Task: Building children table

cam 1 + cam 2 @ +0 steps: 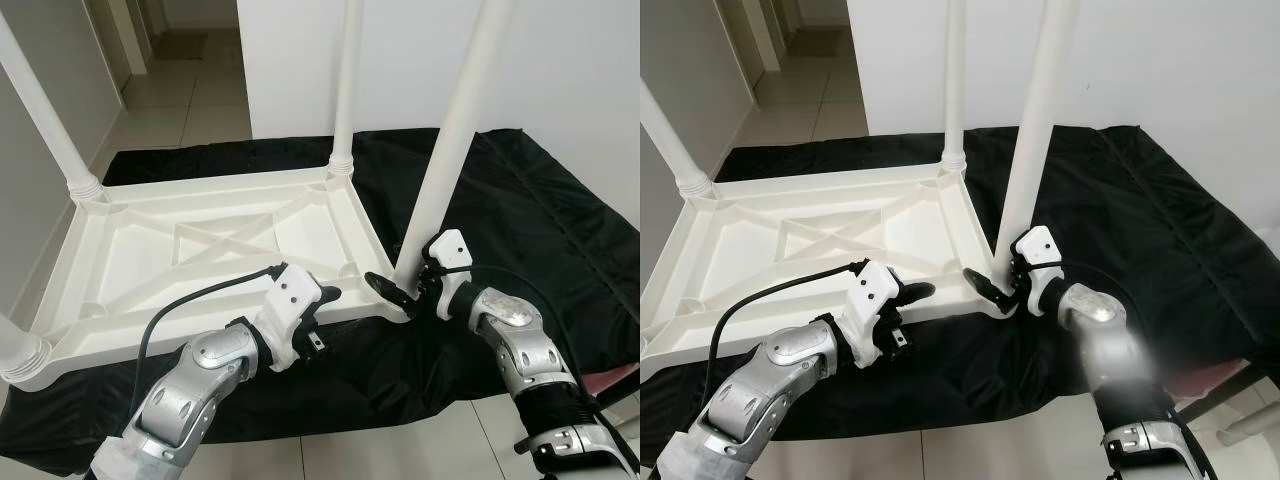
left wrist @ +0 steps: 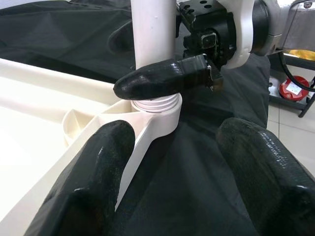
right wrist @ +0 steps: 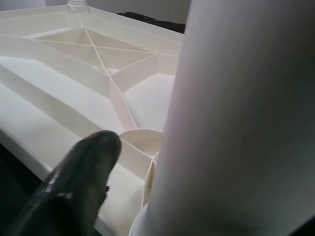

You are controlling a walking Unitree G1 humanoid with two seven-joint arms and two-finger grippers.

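Here the right gripper (image 1: pixel 400 285) is open around the table leg (image 1: pixel 448 150); the left gripper (image 1: pixel 325 297) gapes.

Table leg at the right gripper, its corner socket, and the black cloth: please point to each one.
table leg (image 1: pixel 452 140), left eye view, mid shaft.
corner socket (image 2: pixel 156 109), left wrist view, threaded collar.
black cloth (image 1: pixel 520 210), left eye view, bare area.

Your right end effector (image 1: pixel 1002 283) is open around the white leg (image 1: pixel 1033 130) at the upturned children's table (image 1: pixel 790 235); your left end effector (image 1: pixel 912 292) hovers open nearby.
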